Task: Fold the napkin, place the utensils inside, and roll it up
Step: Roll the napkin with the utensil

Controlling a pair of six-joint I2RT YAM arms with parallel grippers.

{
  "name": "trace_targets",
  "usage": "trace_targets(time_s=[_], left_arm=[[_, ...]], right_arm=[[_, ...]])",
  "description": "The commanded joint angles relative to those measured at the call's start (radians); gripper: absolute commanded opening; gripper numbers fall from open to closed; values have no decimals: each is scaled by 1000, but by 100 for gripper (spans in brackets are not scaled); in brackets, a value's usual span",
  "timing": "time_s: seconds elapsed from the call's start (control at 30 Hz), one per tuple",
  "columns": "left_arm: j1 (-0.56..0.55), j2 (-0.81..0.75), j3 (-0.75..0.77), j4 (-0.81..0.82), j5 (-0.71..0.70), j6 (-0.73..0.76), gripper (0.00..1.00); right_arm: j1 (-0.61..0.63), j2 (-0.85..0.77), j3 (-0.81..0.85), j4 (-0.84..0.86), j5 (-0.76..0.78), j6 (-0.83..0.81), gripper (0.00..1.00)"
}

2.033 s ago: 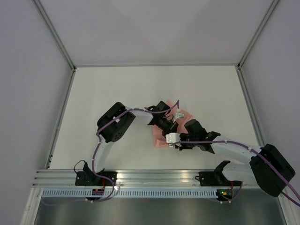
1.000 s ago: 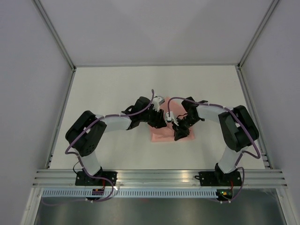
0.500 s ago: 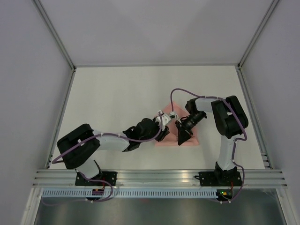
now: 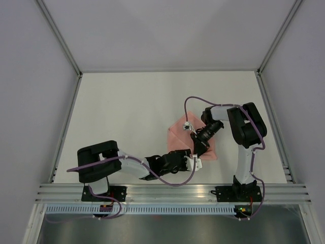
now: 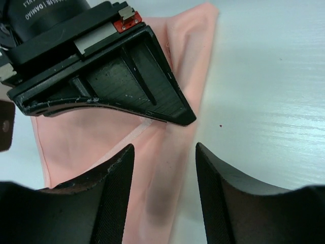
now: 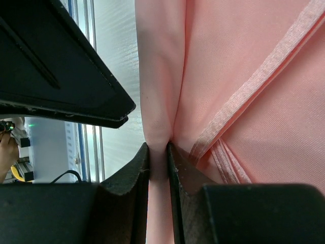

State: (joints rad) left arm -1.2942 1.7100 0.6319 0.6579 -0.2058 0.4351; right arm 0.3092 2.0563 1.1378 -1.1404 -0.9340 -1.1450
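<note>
Left wrist: left gripper (image 5: 163, 148) jaws well apart, nothing clasped. Napkin (image 5: 91, 147) lies flat beneath, on table (image 5: 264, 101).
Right wrist: right gripper (image 6: 158, 152) nipped tight on raised fold of napkin.
Top external: napkin folded, right of table centre, both grippers at it. Utensils not seen.
Judgement: thin, limp, light cloth, prone to sag and slide. Best taken at hem or crease.

- I am working in what looks like a robotics lab test cell.
- Plain grey panels (image 4: 30, 101) are walling in a white table (image 4: 127, 101).
- An aluminium rail (image 4: 172, 189) is carrying my cabled arm bases (image 4: 104, 194).
</note>
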Motion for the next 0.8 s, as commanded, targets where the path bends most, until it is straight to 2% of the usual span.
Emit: trace_targets(time_s=[0.0, 0.4, 0.5, 0.6, 0.77], left_arm=[[-11, 31, -6, 114, -20, 131, 58], [-5, 155, 25, 109, 8, 177, 58], [9, 168, 37, 57, 40, 157, 51], [15, 177, 45, 10, 66, 130, 35], [21, 200, 52, -24, 89, 51, 31]], right_arm=[[-5, 41, 4, 119, 144, -56, 8], [-7, 47, 10, 113, 143, -55, 8], [-7, 47, 10, 113, 143, -55, 8], [-7, 48, 10, 113, 143, -55, 8], [-7, 47, 10, 111, 143, -56, 8]])
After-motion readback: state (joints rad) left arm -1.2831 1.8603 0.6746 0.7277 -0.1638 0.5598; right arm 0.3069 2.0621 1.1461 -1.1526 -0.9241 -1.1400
